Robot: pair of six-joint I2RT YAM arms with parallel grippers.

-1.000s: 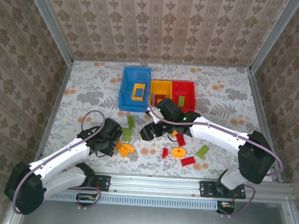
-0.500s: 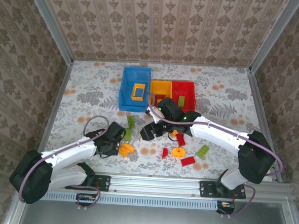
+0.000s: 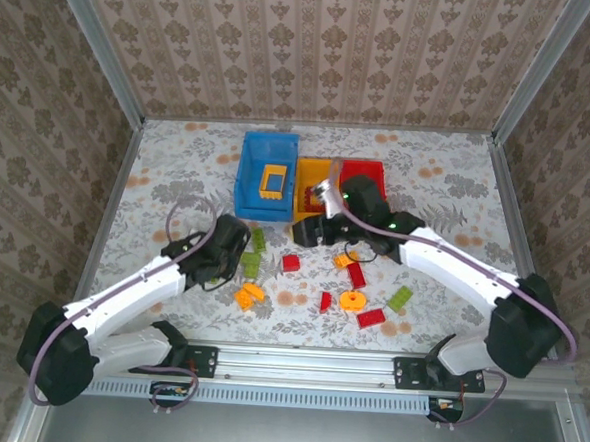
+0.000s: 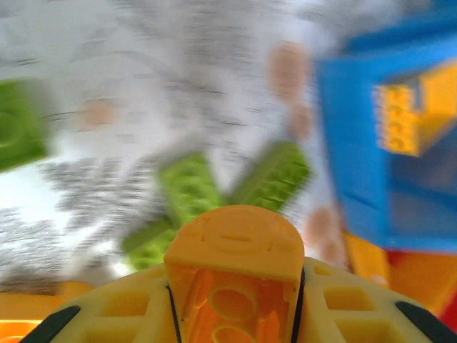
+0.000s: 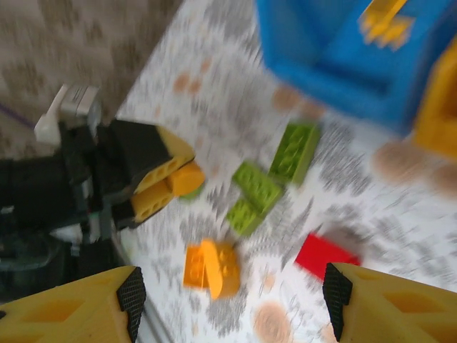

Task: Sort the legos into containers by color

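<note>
The left pincer (image 4: 232, 304) is clamped on a small orange brick (image 4: 232, 246), held over the counter (image 4: 143, 86) above some green bricks (image 4: 189, 189). The right pincer (image 5: 232, 296) stands wide and empty just in front of the yellow bin (image 3: 323, 169). Other legos (image 3: 357, 275) lie loose on the counter. They look light, rigid and slick, so squeezing across the flat side walls should hold best.

Both wrist views motion-blurred; blue bin (image 4: 353, 143) edge-cropped.
</note>
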